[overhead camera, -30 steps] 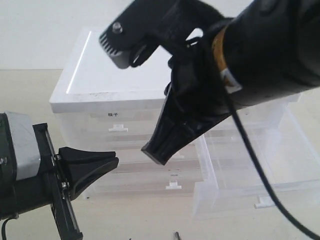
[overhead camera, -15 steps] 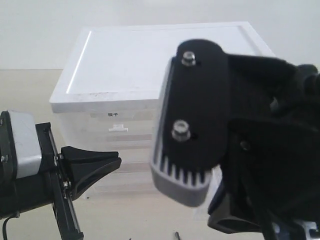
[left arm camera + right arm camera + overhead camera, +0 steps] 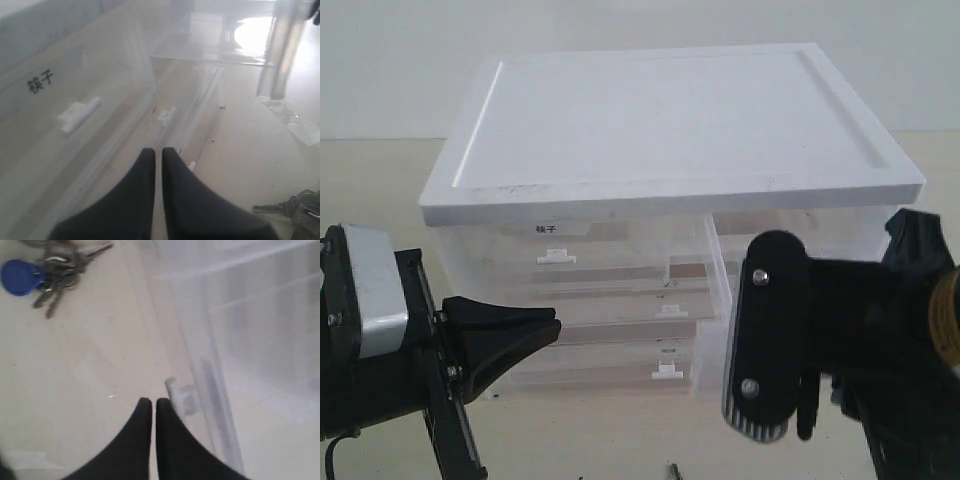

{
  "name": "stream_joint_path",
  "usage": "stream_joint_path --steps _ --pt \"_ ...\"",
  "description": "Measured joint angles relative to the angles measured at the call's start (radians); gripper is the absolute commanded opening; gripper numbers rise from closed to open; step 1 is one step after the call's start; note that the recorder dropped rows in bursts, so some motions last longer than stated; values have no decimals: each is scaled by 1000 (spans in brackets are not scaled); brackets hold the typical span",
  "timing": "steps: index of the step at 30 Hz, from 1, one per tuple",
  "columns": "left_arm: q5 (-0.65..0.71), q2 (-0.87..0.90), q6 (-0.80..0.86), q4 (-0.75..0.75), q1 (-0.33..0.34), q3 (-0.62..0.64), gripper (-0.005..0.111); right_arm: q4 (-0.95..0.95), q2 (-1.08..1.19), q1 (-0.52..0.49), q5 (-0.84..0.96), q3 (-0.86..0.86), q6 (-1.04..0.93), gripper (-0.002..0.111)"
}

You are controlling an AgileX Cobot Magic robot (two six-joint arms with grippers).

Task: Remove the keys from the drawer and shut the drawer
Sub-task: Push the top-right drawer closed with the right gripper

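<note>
The keys (image 3: 55,267), a metal bunch with a blue fob, lie on the tabletop outside the drawer. They also show in the left wrist view (image 3: 295,207), and as a tiny dark tip at the exterior view's bottom edge (image 3: 672,470). The drawer (image 3: 712,270), translucent white, stands pulled out of the cabinet's right half. Its small tab handle (image 3: 181,397) is right beside my right gripper (image 3: 153,401), which is shut and empty, well above the table. In the exterior view that arm's black gripper and wrist (image 3: 765,335) show, hiding the drawer's front. My left gripper (image 3: 545,325) is shut and empty, pointing at the left drawers.
The white plastic cabinet (image 3: 660,120) has a flat lid and stacked translucent drawers. The upper left drawer carries a black-character label (image 3: 550,229) and a tab handle (image 3: 77,115). Bare beige tabletop (image 3: 90,365) lies in front.
My right arm has swung down from in front of the cabinet to the front right, by the drawer's handle. The left gripper has stayed put.
</note>
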Motion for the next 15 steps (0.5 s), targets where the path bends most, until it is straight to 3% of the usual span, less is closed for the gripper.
stream_joint_path --steps 15 --pt "0 0 0 4 0 0 4 -312 0 0 -152 62 248 0"
